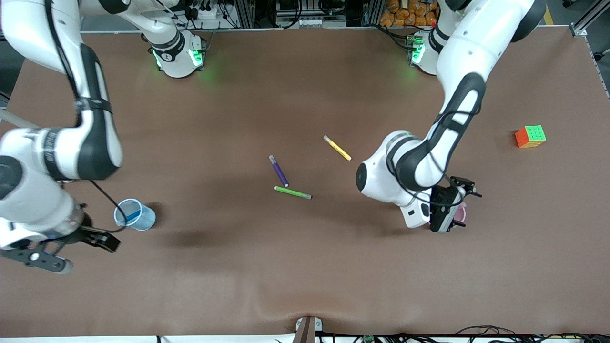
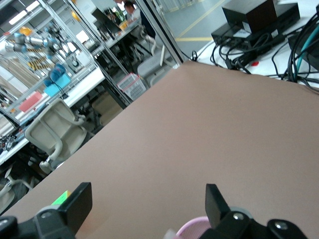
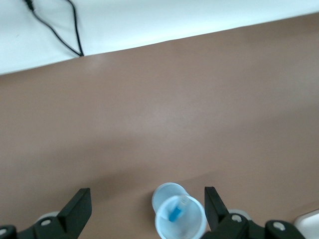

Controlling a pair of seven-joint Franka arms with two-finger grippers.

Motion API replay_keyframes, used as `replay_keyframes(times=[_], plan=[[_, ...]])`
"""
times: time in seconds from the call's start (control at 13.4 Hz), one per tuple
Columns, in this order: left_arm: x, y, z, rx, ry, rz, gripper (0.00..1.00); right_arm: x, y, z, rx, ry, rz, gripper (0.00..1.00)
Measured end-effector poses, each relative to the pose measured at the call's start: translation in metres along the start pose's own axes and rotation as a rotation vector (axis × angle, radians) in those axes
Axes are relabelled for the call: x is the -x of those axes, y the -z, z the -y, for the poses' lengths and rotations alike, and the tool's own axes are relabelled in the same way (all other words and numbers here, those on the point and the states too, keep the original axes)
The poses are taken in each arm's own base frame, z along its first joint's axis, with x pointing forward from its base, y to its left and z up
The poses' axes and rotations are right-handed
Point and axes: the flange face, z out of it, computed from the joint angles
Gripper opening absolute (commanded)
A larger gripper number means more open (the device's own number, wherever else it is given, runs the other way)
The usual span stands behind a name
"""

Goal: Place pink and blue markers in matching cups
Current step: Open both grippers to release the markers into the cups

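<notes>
Blue marker stands in the blue cup — right gripper beside it, jaws spread. Left gripper, jaws spread, hangs over the pink cup.

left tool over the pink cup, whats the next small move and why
Probably lift the left tool straight up: it hangs open right over the pink cup, gripping nothing. The blue marker already stands in the blue cup, beside the open right tool.

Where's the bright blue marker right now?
The bright blue marker stands inside the pale blue translucent cup, toward the right arm's end of the table, beside the open right gripper.
</notes>
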Motion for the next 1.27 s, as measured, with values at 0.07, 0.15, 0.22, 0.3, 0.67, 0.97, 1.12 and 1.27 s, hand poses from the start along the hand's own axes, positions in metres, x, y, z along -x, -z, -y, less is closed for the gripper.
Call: replay_keyframes(times=[0.07,0.15,0.22,0.3,0.67,0.97,1.12,1.27], plan=[[-0.013,0.013,0.013,0.018,-0.019,0.038,1.00,0.001,0.015,-0.004,-0.024,0.011,0.033,1.00],[-0.025,0.024,0.025,0.034,-0.036,0.065,1.00,0.002,0.029,-0.006,-0.041,0.011,0.065,1.00],[-0.035,0.033,0.035,0.049,-0.049,0.091,1.00,0.005,0.044,-0.010,-0.054,0.002,0.096,1.00],[-0.042,0.041,0.045,0.065,-0.065,0.124,1.00,0.007,0.059,-0.015,-0.082,-0.011,0.123,1.00],[-0.084,0.069,0.085,0.159,-0.135,0.269,1.00,0.024,0.120,-0.070,-0.158,-0.077,0.191,1.00],[-0.102,0.087,0.112,0.230,-0.176,0.357,1.00,0.058,0.172,-0.093,-0.165,-0.076,0.280,1.00],[-0.113,0.089,0.128,0.271,-0.200,0.427,1.00,0.081,0.201,-0.102,-0.174,-0.068,0.322,1.00],[-0.125,0.093,0.145,0.314,-0.205,0.489,1.00,0.090,0.207,-0.109,-0.178,-0.071,0.343,1.00]])
